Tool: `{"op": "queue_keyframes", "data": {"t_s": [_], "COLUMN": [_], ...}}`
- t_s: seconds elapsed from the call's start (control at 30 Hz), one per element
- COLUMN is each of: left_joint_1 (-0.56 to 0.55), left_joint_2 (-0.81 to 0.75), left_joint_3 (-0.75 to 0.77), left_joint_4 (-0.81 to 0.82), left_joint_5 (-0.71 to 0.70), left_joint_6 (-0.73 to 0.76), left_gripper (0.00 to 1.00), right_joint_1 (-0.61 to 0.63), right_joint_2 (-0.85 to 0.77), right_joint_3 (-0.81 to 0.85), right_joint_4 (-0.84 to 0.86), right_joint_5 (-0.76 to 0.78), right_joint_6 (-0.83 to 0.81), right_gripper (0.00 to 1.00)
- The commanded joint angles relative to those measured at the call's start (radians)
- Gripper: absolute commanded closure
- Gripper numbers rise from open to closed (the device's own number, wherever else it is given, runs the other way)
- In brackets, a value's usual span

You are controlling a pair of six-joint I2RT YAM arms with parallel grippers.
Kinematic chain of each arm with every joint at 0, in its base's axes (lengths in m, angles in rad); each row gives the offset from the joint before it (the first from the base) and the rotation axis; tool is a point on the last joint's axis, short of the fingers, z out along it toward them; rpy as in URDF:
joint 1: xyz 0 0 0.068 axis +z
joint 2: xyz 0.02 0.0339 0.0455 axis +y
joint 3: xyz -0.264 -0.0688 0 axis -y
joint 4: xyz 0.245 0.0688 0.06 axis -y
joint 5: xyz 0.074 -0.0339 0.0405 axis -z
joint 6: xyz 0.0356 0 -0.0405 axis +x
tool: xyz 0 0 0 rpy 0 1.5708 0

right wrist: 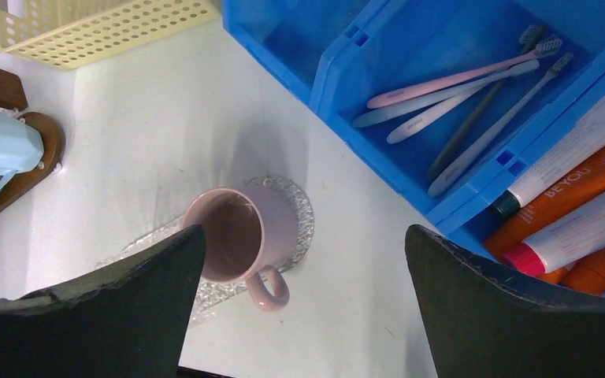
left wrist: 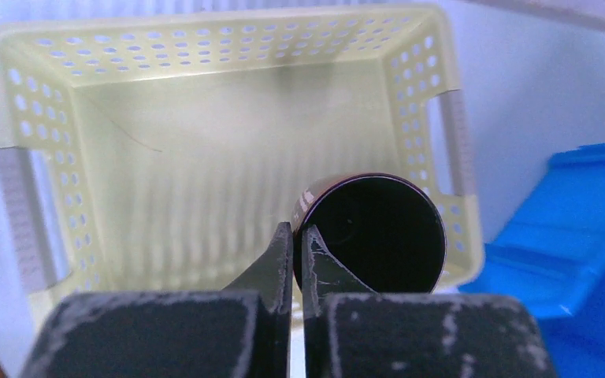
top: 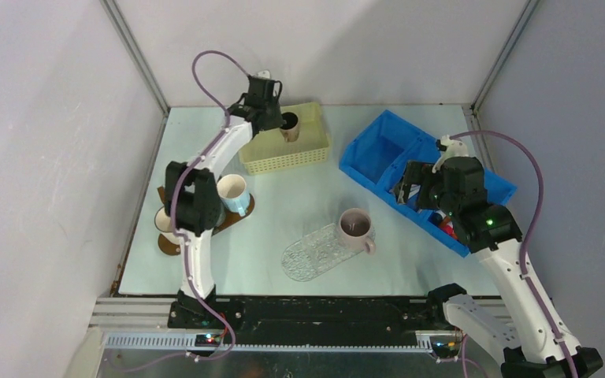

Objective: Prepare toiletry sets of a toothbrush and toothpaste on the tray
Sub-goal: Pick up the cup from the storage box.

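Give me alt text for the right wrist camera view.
Past the open right gripper, a pink mug stands on a clear tray. At right, a blue bin holds toothbrushes in one compartment and orange and white toothpaste tubes in the next.

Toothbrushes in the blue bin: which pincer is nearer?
Right. The right pincer hangs open at the edge of the blue bin, close to the toothbrushes. The left pincer is far off above the yellow basket, shut on the rim of a dark mug.

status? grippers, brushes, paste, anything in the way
Left gripper shut on dark mug rim above basket. Right gripper open, empty. Toothbrushes and tubes in bin, none on tray. Pink mug on tray.
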Motion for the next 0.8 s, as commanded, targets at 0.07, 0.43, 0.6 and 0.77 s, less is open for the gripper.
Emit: {"op": "queue_keyframes", "data": {"t_s": [0.07, 0.43, 0.6, 0.77], "left_joint_1": [-0.012, -0.112, -0.186, -0.28], "left_joint_2": [-0.28, -0.647, -0.819, -0.951], "left_joint_3": [-0.1, -0.478, -0.658, -0.777], "left_joint_4": [0.026, -0.005, -0.023, -0.068], "left_joint_5": [-0.031, -0.062, -0.119, -0.225], "left_joint_6": [-0.065, -0.142, -0.203, -0.266], "left_gripper": [1.0, 1.0, 1.0, 1.0], "right_joint_1": [-0.006, -0.005, -0.006, -0.006], "right_joint_2": [-0.028, -0.049, -0.048, -0.044], "right_joint_3": [0.004, -0.033, -0.04, -0.043], "right_joint_4": [0.018, 0.045, 0.06, 0.071], "right_joint_5": [-0.011, -0.033, -0.035, -0.057], "right_joint_6": [-0.023, -0.027, -0.029, -0.032], "right_gripper": [0.01, 0.01, 0.01, 0.0]}}
